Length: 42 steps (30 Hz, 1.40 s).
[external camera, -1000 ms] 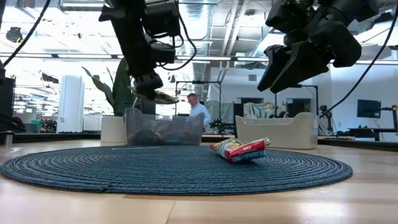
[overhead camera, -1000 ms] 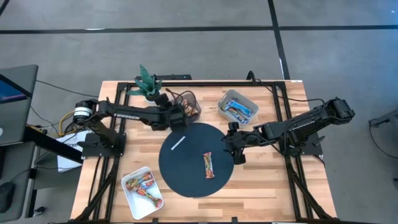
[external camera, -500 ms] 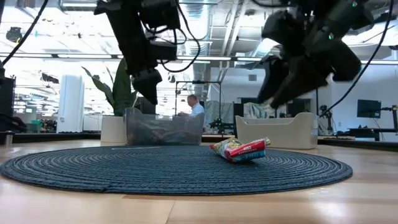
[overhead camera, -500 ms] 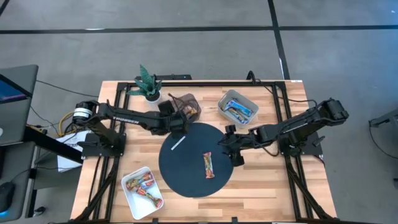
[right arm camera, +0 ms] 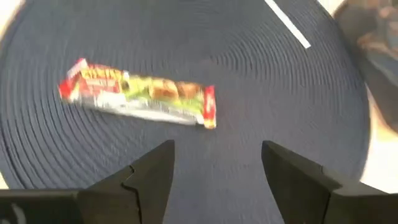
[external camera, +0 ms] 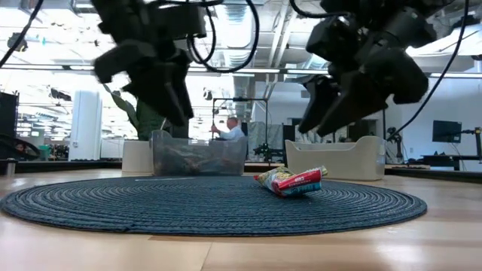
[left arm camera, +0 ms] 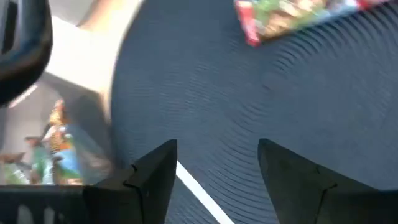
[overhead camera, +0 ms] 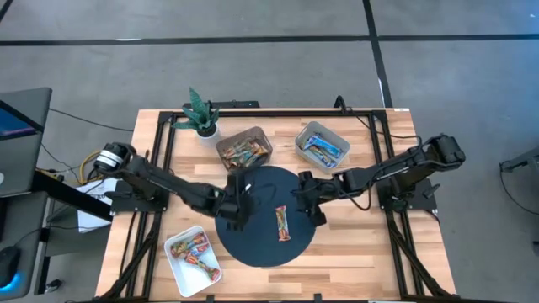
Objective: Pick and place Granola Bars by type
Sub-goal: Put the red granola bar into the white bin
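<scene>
One red-green-and-white Granola Bar (overhead camera: 282, 223) lies flat on the round dark mat (overhead camera: 261, 244); it also shows in the low view (external camera: 292, 181) and the right wrist view (right arm camera: 140, 93). My left gripper (overhead camera: 234, 206) hovers open over the mat's left part, above the small white strip (left arm camera: 196, 186), with the bar (left arm camera: 298, 15) farther off. My right gripper (overhead camera: 305, 202) hovers open over the mat's right part, just right of the bar. In the low view both grippers, left (external camera: 162, 90) and right (external camera: 331, 105), hang above the mat.
Behind the mat stand a clear bin (overhead camera: 244, 147) of brownish bars and a grey bin (overhead camera: 322, 145) of blue-and-white bars. A white tray (overhead camera: 194, 257) of multicoloured bars sits near the table's near-left corner. A potted plant (overhead camera: 200, 114) stands at the far edge.
My left gripper held a bar above the clear bin a second ago; the bar is gone from it, and the gripper has swung toward the near edge and now hangs over the mat's left part. My right gripper has sunk a little over the mat beside the lone bar.
</scene>
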Available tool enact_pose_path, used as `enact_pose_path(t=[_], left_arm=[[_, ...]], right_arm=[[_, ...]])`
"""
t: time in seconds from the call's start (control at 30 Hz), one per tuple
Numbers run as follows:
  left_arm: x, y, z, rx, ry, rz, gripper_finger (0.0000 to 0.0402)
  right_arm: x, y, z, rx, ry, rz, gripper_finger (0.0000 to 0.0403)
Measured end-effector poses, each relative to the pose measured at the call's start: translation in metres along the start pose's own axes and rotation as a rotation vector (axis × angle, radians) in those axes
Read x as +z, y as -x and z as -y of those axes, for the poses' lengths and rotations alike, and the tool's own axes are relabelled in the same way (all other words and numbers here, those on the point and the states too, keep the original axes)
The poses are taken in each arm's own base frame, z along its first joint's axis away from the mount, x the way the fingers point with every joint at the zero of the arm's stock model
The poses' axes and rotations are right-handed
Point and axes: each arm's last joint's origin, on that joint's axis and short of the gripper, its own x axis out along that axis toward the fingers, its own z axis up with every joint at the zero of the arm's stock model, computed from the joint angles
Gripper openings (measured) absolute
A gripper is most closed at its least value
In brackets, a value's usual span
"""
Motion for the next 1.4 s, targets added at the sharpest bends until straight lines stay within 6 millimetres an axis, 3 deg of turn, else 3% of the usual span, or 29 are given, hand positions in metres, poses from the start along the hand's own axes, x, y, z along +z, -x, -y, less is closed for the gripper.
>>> enact_pose_path(t=[0.2, 0.53, 0.83, 1.07, 1.4], left_arm=[[-0.018, -0.008, 0.023, -0.114, -0.038, 0.049, 0.022], [-0.047, -0.027, 0.029, -0.192, 0.065, 0.074, 0.022], [-0.06, -0.044, 0.028, -0.226, 0.143, 0.028, 0.0219], [-0.058, -0.061, 0.04, -0.324, 0.124, 0.053, 0.0219], [-0.057, -0.061, 0.042, -0.39, 0.118, 0.061, 0.0219]], right_arm=[[-0.003, -0.019, -0.007, 0.101, -0.062, 0.002, 0.0234], [-0.019, -0.056, -0.024, 0.178, -0.127, -0.085, 0.0234], [-0.018, -0.049, -0.023, 0.179, -0.136, -0.097, 0.0234], [-0.022, -0.045, -0.032, 0.195, -0.157, -0.164, 0.0234], [-0.021, -0.044, -0.042, 0.22, -0.13, -0.163, 0.0234]])
